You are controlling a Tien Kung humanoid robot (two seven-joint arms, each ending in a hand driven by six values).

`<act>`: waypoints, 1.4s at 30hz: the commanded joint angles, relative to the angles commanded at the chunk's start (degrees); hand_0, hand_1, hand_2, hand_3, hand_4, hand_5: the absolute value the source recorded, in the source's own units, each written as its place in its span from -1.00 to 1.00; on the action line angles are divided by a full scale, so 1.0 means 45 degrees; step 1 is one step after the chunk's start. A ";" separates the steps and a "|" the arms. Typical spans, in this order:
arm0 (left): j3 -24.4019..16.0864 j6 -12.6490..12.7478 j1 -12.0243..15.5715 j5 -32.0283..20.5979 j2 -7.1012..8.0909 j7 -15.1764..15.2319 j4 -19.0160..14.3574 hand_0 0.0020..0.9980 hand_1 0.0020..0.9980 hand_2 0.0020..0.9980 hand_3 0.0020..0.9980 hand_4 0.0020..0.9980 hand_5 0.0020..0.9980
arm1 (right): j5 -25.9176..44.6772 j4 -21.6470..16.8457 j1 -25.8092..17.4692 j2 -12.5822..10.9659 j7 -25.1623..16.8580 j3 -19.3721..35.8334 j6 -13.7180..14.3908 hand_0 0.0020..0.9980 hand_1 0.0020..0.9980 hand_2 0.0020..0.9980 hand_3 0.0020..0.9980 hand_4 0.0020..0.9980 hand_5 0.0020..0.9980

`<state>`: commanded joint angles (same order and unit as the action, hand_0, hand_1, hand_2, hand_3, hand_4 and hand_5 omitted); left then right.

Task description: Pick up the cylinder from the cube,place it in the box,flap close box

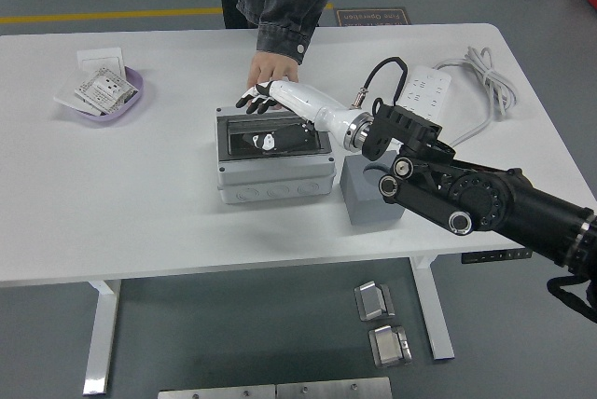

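Clearly the last step is in hand: the lid (273, 137) of the grey box (275, 155) lies down flat over the opening, and the right hand (270, 96) reaches across the box to its far edge, white palm down, the dark fingers (250, 101) stretched out and slightly spread, gripping nothing. Whether they press on the lid's rear edge or sit just past it I cannot tell. The cylinder is not to be seen on its own; through the tinted lid only a dark interior shows, so I judge that it lies inside the box. The grey cube (373, 196), just right of the box and partly behind the right arm, shows its empty recess on top. A person's hand (270, 68) rests on the table (140, 194) just beyond the box, close to the robot's fingertips. The left hand is out of view. What remains, by my reckoning, is a firm downward press so the lid seats, then lifting the hand clear without catching the lid's edge or brushing the person's hand.
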<state>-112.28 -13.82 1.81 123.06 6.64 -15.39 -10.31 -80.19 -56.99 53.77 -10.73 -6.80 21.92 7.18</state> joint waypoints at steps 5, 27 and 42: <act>-0.0038 -0.0006 0.0017 0.0039 -0.0023 0.0008 0.0000 0.46 0.52 0.47 0.69 0.76 0.05 | -0.0261 -0.0152 -0.0215 -0.0180 0.0084 0.0506 -0.0119 0.53 0.33 0.40 0.53 0.43 -0.34; -0.0501 0.0118 0.0419 0.0023 -0.0182 0.0077 0.0000 0.46 0.52 0.46 0.69 0.76 0.05 | -0.3944 -0.5456 -0.6173 -0.1017 0.0947 0.8015 -0.0824 0.50 0.30 0.38 0.54 0.44 -0.35; -0.0681 0.0140 0.0587 0.0148 -0.0204 0.0089 0.0000 0.46 0.52 0.47 0.68 0.76 0.05 | 0.1377 -0.6419 -1.1256 -0.0199 -0.2296 1.1880 0.0318 0.38 0.22 0.32 0.36 0.43 -0.36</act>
<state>-115.34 -13.19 4.45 123.73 5.72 -14.99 -10.31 -74.00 -85.88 3.12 -11.62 -17.13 75.38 8.61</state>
